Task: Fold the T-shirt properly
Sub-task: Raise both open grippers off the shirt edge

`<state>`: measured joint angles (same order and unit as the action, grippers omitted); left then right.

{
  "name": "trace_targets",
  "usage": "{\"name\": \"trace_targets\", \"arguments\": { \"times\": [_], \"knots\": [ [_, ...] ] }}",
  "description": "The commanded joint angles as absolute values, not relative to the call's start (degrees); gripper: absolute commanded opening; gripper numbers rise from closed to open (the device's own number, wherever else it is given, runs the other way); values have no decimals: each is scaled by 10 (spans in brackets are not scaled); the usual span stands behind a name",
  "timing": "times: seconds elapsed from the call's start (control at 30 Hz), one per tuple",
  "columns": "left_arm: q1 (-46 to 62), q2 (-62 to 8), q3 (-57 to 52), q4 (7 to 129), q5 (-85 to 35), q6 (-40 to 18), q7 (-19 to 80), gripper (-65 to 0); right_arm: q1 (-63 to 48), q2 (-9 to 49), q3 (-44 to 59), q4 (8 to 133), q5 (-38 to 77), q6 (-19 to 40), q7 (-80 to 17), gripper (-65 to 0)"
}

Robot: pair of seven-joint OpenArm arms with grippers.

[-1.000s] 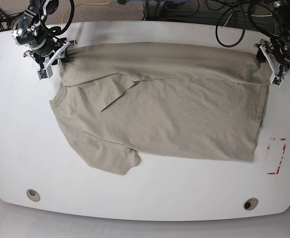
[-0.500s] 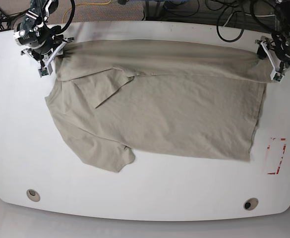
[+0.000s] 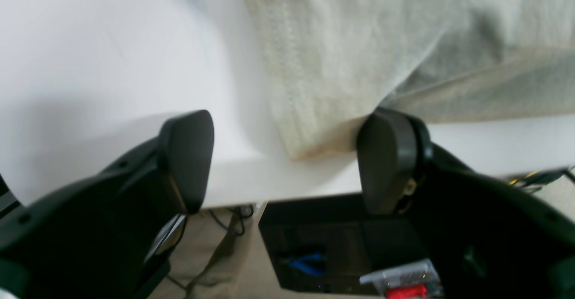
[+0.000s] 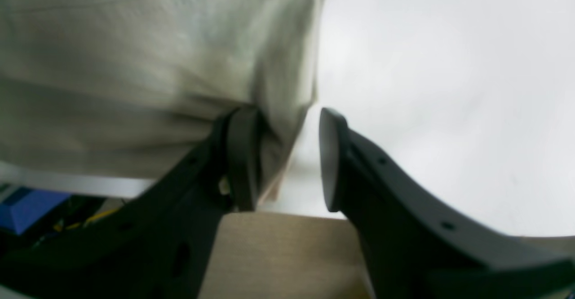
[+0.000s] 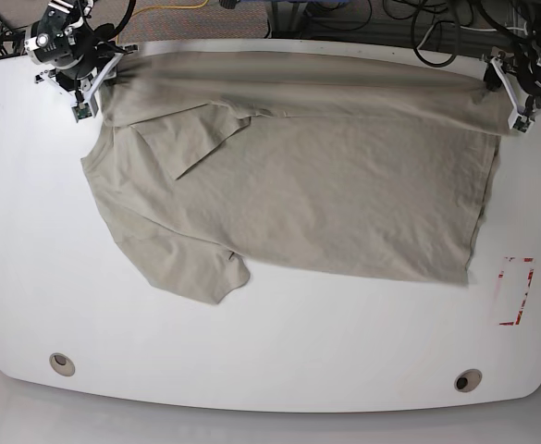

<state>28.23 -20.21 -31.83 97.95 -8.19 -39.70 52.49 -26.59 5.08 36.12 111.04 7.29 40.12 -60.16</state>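
Beige T-shirt (image 5: 298, 176), one, on white table (image 5: 270, 342), two grippers, left (image 3: 287, 155) and right (image 4: 287, 160), jaws spread.

The T-shirt (image 5: 325, 176) lies spread across the far half of the surface (image 5: 279, 351). The right gripper (image 5: 85, 79) sits at its far-left corner, the left gripper (image 5: 520, 97) at its far-right corner.

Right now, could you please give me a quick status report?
Both pincers, left and right, open at the far table edge. Plain beige cotton T-shirt folded over at its far side, near sleeve splayed. White table: nothing in the way.
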Motion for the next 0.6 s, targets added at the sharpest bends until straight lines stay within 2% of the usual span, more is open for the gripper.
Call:
{"name": "trace_targets", "arguments": {
  "times": [0.0,0.17,0.27,0.57],
  "knots": [
    [304,-205,-320,1004,-58,-400,556,-186,-267,58,364,1127,69,400,-596,-400],
    [319,-205,-320,1048,-58,-400,557,-186,-261,58,364,1146,69,400,-596,-276],
    [321,-205,-328,1076,-58,-400,567,-186,-252,56,364,1164,70,400,-596,-225],
    [292,-208,-354,1133,-58,-400,622,-186,-201,73,365,1164,70,400,-596,-219]
  ]
}}
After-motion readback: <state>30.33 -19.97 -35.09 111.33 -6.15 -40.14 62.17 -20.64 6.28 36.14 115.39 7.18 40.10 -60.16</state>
